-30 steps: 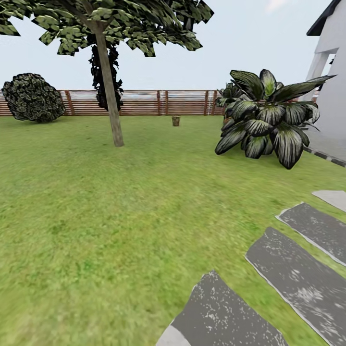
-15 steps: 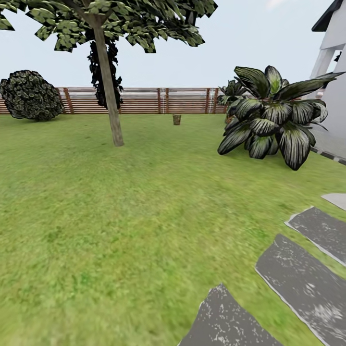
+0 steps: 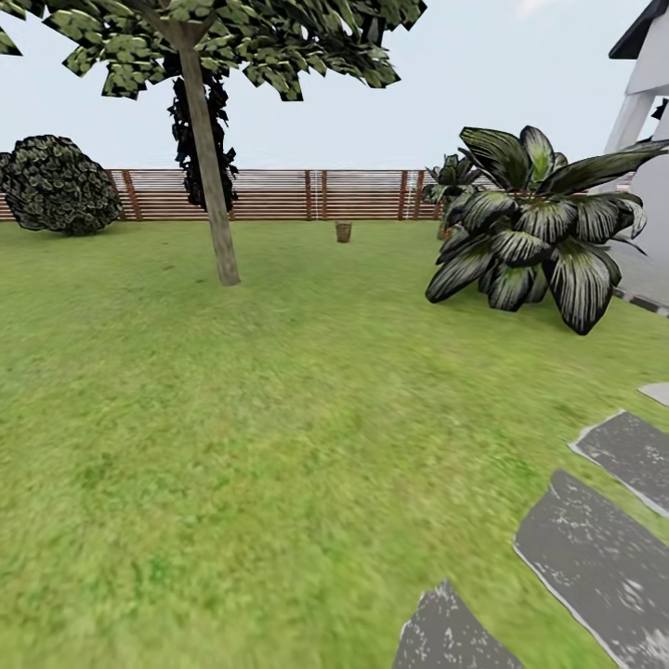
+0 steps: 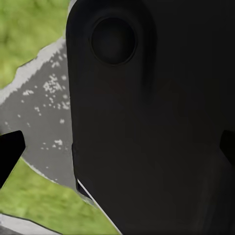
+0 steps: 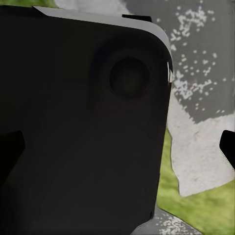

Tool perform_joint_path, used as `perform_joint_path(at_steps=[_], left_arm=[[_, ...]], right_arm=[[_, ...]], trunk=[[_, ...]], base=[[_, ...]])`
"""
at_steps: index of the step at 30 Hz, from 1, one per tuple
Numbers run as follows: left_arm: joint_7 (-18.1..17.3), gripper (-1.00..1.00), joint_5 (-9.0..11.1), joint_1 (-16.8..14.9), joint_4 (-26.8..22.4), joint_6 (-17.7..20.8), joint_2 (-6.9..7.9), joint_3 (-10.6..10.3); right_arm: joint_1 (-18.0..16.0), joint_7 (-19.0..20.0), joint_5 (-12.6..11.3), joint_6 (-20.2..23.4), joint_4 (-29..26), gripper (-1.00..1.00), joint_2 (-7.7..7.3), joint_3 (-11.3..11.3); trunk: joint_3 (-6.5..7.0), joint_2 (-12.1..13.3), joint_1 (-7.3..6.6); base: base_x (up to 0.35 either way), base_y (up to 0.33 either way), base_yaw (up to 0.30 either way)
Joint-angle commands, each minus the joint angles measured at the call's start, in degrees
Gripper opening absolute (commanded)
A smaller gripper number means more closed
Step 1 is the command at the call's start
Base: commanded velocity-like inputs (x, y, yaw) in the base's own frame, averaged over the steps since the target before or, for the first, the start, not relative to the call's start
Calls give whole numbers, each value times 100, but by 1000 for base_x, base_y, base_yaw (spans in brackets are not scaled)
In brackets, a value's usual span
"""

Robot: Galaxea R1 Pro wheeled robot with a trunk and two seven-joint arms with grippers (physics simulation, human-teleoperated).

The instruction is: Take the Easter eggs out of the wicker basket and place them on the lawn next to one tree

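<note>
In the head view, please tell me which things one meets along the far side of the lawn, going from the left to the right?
Round dark bush → tree with the pale trunk → small brown object near the fence, too far to identify → large striped-leaf plant → white building at the right edge.

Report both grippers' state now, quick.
Left gripper: open, fingertips wide apart at the picture's edges, holding nothing.
Right gripper: open, fingertips wide apart at the picture's edges, holding nothing.
</note>
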Motion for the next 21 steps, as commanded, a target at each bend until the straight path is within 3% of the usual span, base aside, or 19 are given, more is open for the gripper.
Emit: perform_joint_path(at_steps=[1, 21], left_arm=[[2, 100, 8, -1, -1, -10, 0, 2], [2, 100, 8, -1, -1, -10, 0, 2]], right_arm=[[-3, 3, 20, -18, 5, 100, -1, 11], [-3, 3, 19, -18, 5, 100, -1, 11]], trunk=[[-5, -2, 3], [-5, -2, 3]], base=[[303, 100, 0], [303, 100, 0]])
